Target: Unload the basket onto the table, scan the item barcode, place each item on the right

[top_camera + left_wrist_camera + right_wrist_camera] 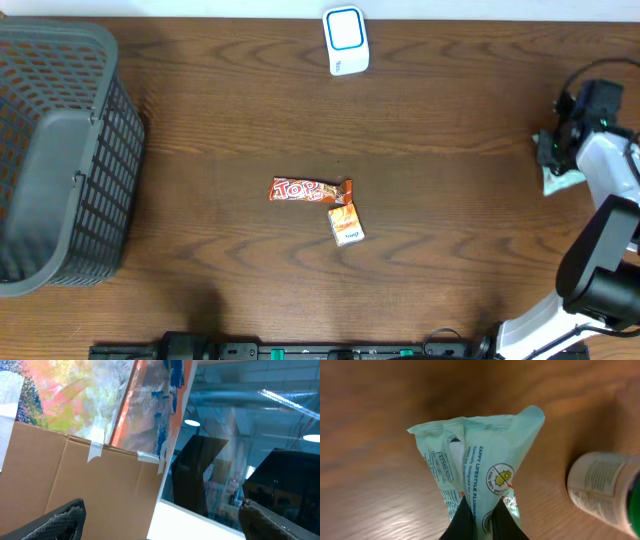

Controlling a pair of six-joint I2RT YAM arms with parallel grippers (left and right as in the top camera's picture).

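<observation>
Pale-green wipes packet (485,470) is pinched by its edge in the right fingers (467,525), which are clamped tight on it at the bench's (200,150) 3 o'clock side. White scanner (346,40) stands at 12 o'clock. Left fingers (62,520) gape wide, empty.

We had the overhead camera fixed high above, looking straight down on the whole wooden counter (430,260) from well away. Our right wrist camera sat very near the counter, facing down along the right hand (482,522) at the green wipes packet (485,460). The overhead view shared that packet, at the counter's right edge. Our left wrist camera pointed up and outward past the left hand (165,527), toward a cardboard panel (100,485) and a glass pane (240,435).
</observation>
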